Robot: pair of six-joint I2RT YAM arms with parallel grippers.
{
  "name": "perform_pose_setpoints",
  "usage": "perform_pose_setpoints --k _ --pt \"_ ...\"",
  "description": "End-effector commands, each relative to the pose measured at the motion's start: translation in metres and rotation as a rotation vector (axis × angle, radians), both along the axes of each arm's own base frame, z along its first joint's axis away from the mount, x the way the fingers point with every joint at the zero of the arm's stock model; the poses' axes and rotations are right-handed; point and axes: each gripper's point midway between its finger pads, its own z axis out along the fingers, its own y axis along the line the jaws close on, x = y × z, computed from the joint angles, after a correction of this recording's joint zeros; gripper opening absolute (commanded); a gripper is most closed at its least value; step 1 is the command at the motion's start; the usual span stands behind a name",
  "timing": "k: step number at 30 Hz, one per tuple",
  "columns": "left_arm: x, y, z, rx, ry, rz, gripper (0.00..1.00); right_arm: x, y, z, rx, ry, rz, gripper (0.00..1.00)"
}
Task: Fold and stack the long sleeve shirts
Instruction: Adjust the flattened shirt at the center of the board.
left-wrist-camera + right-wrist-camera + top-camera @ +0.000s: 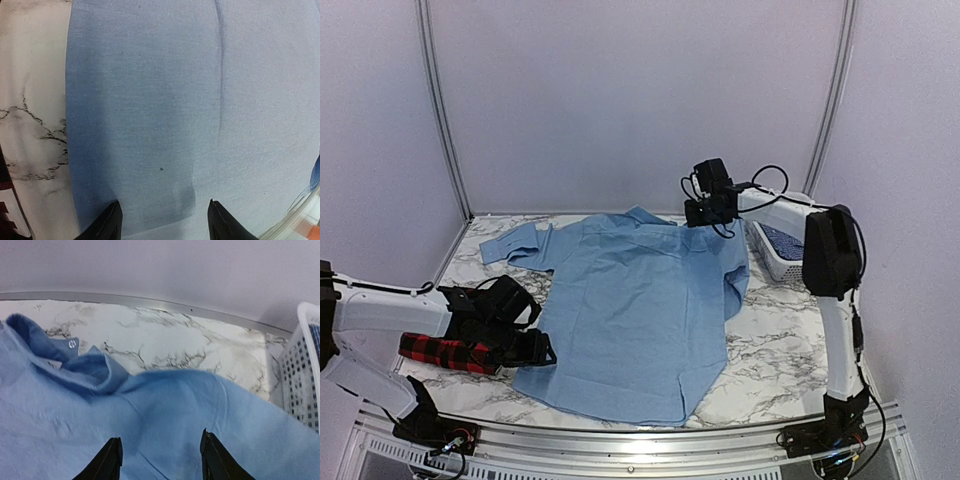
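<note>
Lying flat across the worktop (780, 350), the light blue shirt (640, 300) looks unfolded, the left tool (545, 350) at its near-left hem and the right tool (695, 212) by its far shoulder both with jaws apart over cloth, while the plaid shirt (440, 352) sits bundled, seemingly folded, at left.

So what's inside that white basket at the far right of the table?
A dark blue patterned cloth lies in the white basket. The right arm covers part of it, so anything beneath the cloth cannot be seen.
</note>
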Motion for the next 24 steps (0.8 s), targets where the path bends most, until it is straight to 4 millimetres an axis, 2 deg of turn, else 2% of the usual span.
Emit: perform_pose_setpoints --k 1,2,4,8,11,16,24 --pt "-0.007 0.015 -0.008 0.065 0.058 -0.005 0.6 -0.05 -0.035 0.06 0.058 -0.083 -0.054 0.52" --pt "-0.005 0.014 -0.007 0.064 0.058 -0.007 0.6 -0.064 -0.043 0.063 0.071 -0.087 -0.067 0.52" --pt "-0.003 0.012 -0.007 0.061 0.063 -0.005 0.6 -0.093 -0.059 0.055 0.076 -0.064 -0.099 0.51" --pt "0.003 0.006 -0.002 0.05 0.058 0.0 0.6 -0.142 -0.082 0.024 0.088 0.022 -0.15 0.49" --pt "0.009 0.0 0.004 0.033 0.047 0.0 0.6 -0.169 -0.093 0.0 0.101 0.072 -0.173 0.47" --pt "0.013 -0.005 0.009 0.018 0.04 0.002 0.6 -0.195 -0.099 -0.033 0.121 0.128 -0.183 0.47" --pt "0.014 -0.006 0.014 0.006 0.033 0.016 0.6 -0.204 -0.098 -0.074 0.132 0.193 -0.193 0.45"
